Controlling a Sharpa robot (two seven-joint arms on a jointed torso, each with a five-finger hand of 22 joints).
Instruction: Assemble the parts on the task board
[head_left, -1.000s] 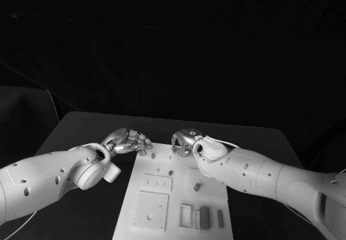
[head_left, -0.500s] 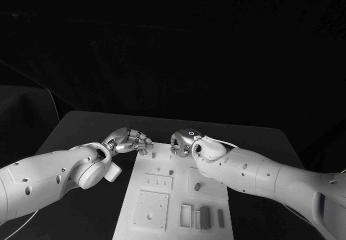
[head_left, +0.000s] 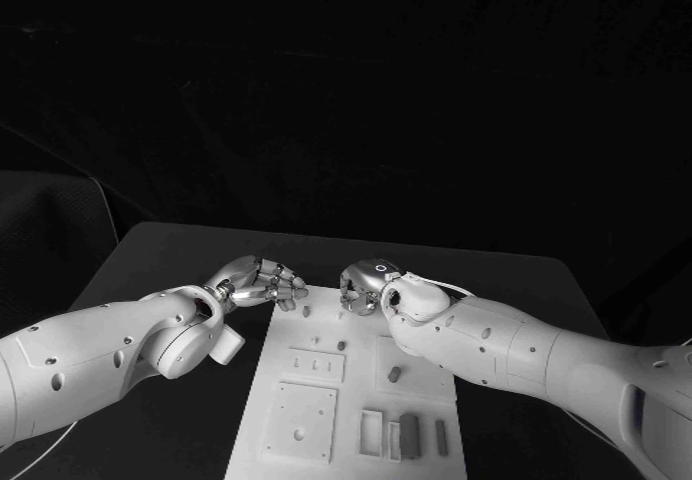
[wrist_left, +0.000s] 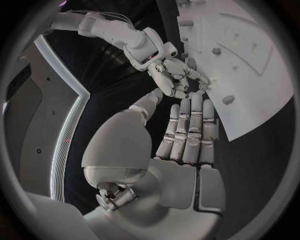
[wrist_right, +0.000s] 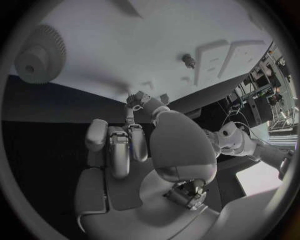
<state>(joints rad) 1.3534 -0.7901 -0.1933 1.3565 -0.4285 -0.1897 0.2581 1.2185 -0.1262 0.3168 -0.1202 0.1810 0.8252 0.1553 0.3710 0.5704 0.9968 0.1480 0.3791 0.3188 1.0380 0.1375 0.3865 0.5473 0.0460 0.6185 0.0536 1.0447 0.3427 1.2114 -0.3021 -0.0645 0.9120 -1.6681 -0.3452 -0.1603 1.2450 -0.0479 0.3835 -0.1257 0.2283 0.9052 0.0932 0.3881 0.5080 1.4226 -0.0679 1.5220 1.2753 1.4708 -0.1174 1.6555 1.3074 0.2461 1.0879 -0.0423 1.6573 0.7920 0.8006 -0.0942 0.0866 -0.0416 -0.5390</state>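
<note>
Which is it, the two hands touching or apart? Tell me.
Apart. In the head view a strip of the task board shows between the left hand and the right hand.

Matt white task board (head_left: 351, 400), metallic hands

White rounded arms (dotted with dark holes), silver jointed left hand (head_left: 260, 283) and right hand (head_left: 368, 284).

A lab: equipment racks (wrist_right: 265, 82) beside black table (head_left: 476, 270).
</note>
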